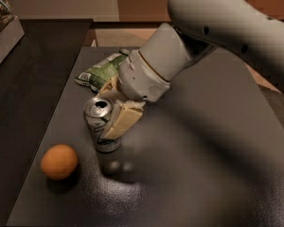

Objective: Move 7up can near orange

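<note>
The tool (111, 126) is clamped tight around the 7up can (97, 110), apparently lifting it clear of the worktop (203, 174) to carry it toward the orange (59, 161), nearby.

**Dark table, three things on its left half**

The table (203, 174) has a dark, slightly shiny top. An orange (59, 161) lies on it near the front left corner. A green-and-white bag (100, 71) lies flat further back on the left side. Between them is the can (95, 111), a little tilted; I cannot tell if its bottom touches the table. The gripper (106, 129) is above this left part and clamps the can. The can and the orange are near each other but apart.
</note>
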You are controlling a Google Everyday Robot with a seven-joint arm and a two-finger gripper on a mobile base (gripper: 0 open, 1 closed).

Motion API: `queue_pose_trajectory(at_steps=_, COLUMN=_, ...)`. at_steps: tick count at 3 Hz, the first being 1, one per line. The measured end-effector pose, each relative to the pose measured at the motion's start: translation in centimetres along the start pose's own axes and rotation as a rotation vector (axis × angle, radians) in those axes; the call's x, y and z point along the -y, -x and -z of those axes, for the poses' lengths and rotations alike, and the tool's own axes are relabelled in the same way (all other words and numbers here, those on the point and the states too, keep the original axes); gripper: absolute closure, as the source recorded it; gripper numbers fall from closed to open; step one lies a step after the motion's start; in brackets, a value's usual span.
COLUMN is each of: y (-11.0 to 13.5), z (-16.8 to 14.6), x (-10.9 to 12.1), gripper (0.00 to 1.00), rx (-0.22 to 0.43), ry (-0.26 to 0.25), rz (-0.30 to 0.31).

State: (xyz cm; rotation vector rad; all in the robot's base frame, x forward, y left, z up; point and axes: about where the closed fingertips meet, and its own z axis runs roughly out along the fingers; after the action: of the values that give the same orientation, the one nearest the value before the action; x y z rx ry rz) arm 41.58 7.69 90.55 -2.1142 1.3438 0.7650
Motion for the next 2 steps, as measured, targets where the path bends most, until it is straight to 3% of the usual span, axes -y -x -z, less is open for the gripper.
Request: queue_pose_trajectory(at_steps=2, y=-0.47, z=-1.13, x=0.67, gripper=0.59, rx=0.014, ry=0.025, rz=-0.019)
